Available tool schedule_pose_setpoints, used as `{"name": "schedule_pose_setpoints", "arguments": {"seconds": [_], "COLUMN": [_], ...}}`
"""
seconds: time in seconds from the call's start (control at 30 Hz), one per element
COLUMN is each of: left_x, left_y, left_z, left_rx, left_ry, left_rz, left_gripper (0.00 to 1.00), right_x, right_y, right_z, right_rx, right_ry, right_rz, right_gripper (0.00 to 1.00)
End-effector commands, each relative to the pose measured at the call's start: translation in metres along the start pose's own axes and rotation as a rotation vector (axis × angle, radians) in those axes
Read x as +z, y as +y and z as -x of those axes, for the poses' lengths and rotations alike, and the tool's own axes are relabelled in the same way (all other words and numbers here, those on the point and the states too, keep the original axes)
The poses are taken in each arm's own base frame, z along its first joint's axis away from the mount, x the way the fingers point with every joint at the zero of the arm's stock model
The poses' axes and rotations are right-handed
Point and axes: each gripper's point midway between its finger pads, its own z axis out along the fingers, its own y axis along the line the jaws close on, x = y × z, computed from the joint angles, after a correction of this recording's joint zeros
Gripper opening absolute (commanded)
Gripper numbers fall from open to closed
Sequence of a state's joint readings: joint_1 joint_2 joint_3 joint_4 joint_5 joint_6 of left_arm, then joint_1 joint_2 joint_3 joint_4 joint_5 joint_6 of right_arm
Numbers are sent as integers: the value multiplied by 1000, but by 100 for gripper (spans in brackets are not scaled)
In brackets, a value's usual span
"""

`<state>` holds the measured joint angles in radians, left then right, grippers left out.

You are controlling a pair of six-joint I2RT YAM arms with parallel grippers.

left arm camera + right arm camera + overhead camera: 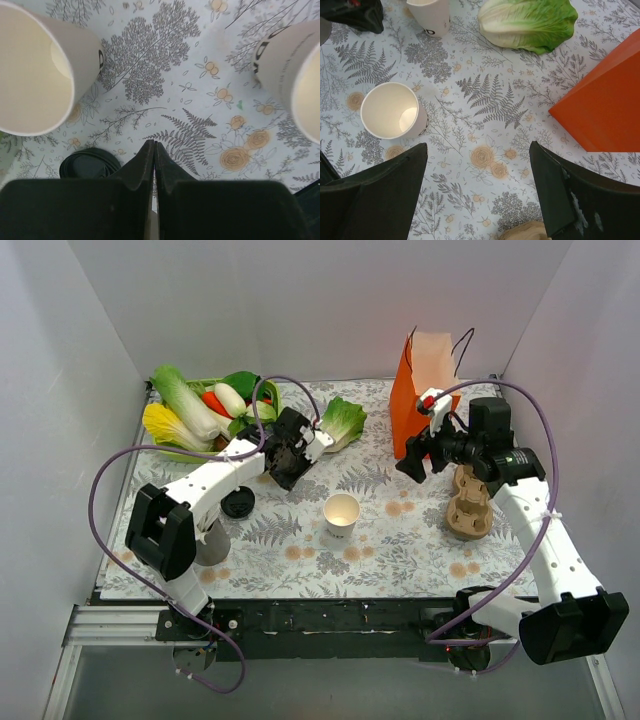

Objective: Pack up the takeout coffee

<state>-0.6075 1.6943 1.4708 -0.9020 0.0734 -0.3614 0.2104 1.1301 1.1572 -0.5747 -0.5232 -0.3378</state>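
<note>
The left gripper (154, 150) is pressed shut on nothing, hanging over the bench (165, 100) between two bare-rimmed cups, one (35, 70) at its 10 o'clock, the other (300, 75) at 2. A loose lid (90, 162) lies at 8 o'clock, just beside the tips. The right gripper (477, 160) gapes wide and empty (the bag (605, 105) at its 2 o'clock). No lidded coffee shows in any view, so capping looks like the step in hand. Next, the left gripper must open and take the lid.

Bare tablecloth (400, 535) is lying open between open cup (341, 513) and cup carrier (470, 508). Orange bag (418, 410) and lettuce (343, 421) are blocking the rear. Black lid (237, 504) and left arm (215, 478) are crowding the left side.
</note>
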Motion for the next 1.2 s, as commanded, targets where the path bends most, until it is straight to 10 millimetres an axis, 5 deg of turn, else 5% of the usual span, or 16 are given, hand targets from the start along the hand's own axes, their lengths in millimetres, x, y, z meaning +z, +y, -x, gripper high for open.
{"name": "schedule_pose_setpoints", "arguments": {"seconds": [0.0, 0.33, 0.93, 1.07, 1.17], "left_x": [5, 50, 88, 85, 63], "left_y": [21, 38, 67, 65, 41], "left_z": [-3, -26, 2, 5, 5], "left_rx": [11, 60, 104, 81, 75], "left_ry": [-52, 7, -39, -51, -58], "left_rz": [142, 233, 349, 337, 215], "left_gripper": [0, 0, 0, 0, 2], "right_x": [-2, 2, -9, -10, -12], "right_y": [-11, -7, -12, -10, -8], "right_z": [25, 33, 33, 31, 29], "right_rx": [-52, -188, -198, -186, -184], "right_ry": [-43, -103, -161, -161, -155], "right_rz": [-24, 25, -74, -78, -74], "right_gripper": [90, 90, 91, 91, 91]}}
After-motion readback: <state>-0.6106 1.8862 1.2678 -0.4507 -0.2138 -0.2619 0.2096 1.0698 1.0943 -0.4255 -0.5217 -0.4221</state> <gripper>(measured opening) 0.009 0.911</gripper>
